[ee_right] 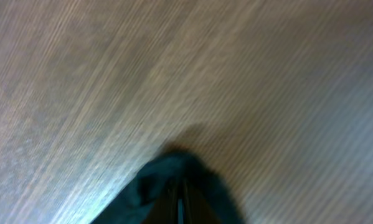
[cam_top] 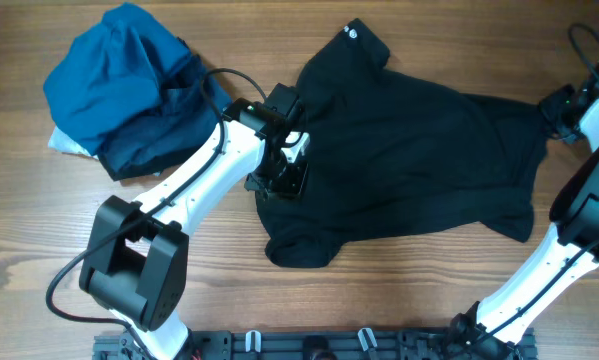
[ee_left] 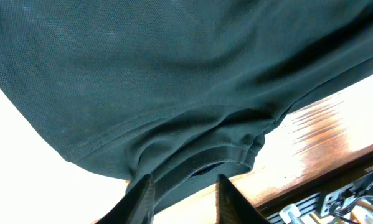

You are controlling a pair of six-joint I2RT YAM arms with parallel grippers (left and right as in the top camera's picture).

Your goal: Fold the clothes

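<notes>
Slippage is my worry from overhead: my right gripper (cam_top: pixel 557 108) pinches only the far right edge of the black shirt (cam_top: pixel 409 150), which sprawls rumpled between my two grippers. A hard pull could tear that thin bite free or drag the whole garment askew. My left gripper (cam_top: pixel 282 178) hangs wrist-down over the opposite edge, arm reaching diagonally.

Left wrist view: my fingers (ee_left: pixel 142 200) stand parted, holding nothing, a sleeve hem just beyond their tips. Closing carelessly could gather two layers.

Right wrist view, blurred: jaws closed on a dark fold, bare table (ee_right: pixel 174 74) ahead.
</notes>
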